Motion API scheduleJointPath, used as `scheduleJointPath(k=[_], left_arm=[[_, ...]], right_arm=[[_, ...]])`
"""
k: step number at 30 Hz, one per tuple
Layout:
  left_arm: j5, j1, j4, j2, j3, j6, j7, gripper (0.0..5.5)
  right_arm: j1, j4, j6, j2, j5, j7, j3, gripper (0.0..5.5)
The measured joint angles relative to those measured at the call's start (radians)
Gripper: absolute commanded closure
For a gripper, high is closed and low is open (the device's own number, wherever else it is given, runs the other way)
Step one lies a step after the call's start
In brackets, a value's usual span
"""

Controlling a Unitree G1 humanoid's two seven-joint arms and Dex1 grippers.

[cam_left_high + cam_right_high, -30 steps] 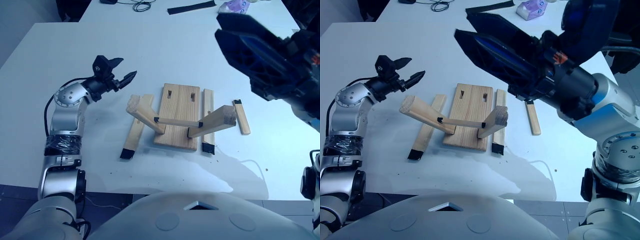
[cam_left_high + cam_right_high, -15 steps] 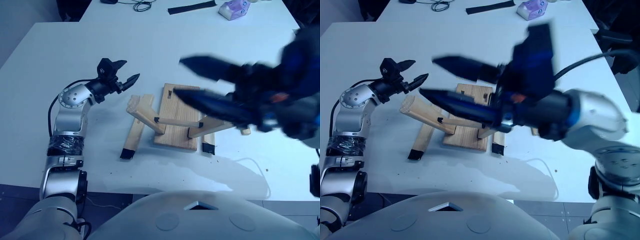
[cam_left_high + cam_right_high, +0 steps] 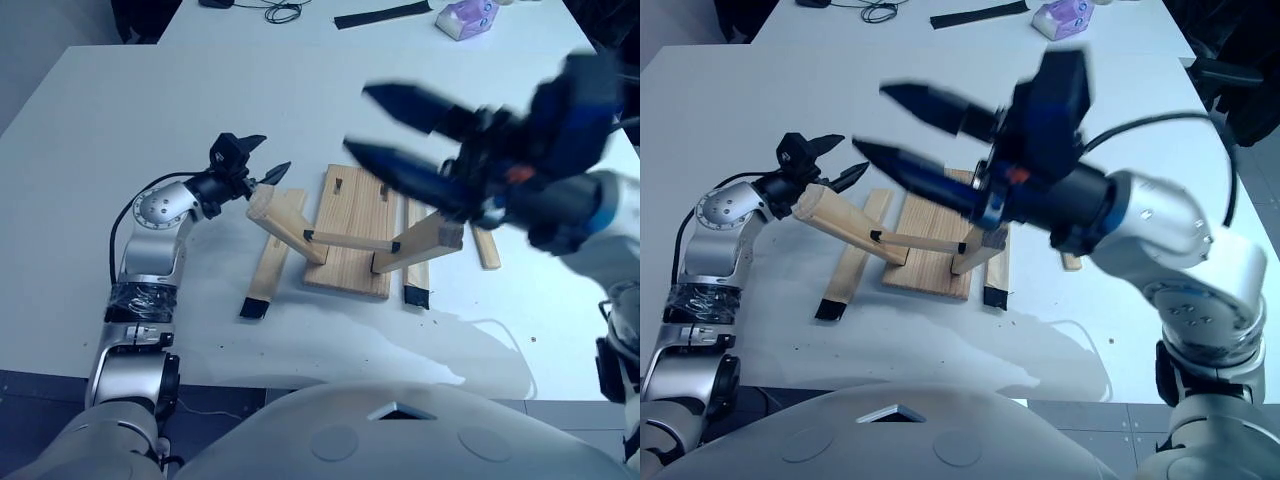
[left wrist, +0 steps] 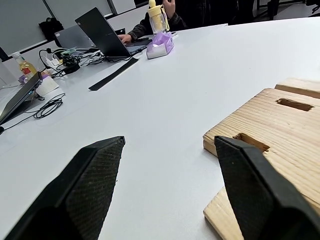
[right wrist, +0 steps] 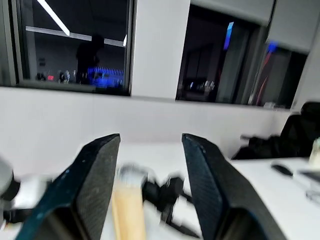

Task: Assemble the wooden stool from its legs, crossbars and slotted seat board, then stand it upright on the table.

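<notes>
The slotted seat board [image 3: 350, 235] lies flat on the white table [image 3: 150, 110]. On it rests a sub-frame of two legs, the left leg [image 3: 283, 222] and the right leg [image 3: 420, 240], joined by a thin crossbar [image 3: 350, 240]. Two more legs lie flat, one [image 3: 268, 268] left of the board and one [image 3: 415, 275] right of it. A short crossbar [image 3: 487, 245] lies farther right. My left gripper [image 3: 272, 153] is open just beside the left leg's raised end. My right gripper [image 3: 360, 120] hovers open above the board's far end, pointing toward the left gripper.
A second table behind holds a black strap [image 3: 382, 15], a purple tissue pack [image 3: 462, 15] and cables [image 3: 285, 10]. The left wrist view shows a laptop [image 4: 102, 35] and a bottle [image 4: 157, 17] there. Bare table lies left of and behind the parts.
My left gripper has moved right, up to the raised end of the left leg. My right arm has swung down and left, from high at the right to over the board.
</notes>
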Motion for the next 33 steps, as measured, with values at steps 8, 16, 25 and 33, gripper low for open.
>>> scheduleJointPath(k=[8,16,25,33], left_arm=[[0.004,0.003,0.001,0.000,-0.002,0.000,0.000,2.18],[0.005,-0.008,0.007,0.000,-0.016,0.000,-0.017,2.18],[0.035,0.007,-0.025,-0.016,-0.051,-0.037,-0.009,2.18],[0.094,0.026,-0.058,-0.053,-0.142,-0.108,-0.002,2.18]], right_arm=[[0.026,-0.070,0.014,-0.026,-0.012,0.009,0.036,3.20],[0.198,-0.119,-0.098,-0.076,-0.578,0.166,0.256,3.20],[0.062,-0.003,-0.071,0.081,-0.226,-0.006,0.052,3.20],[0.028,0.204,-0.062,0.009,-0.144,-0.101,-0.184,3.20]])
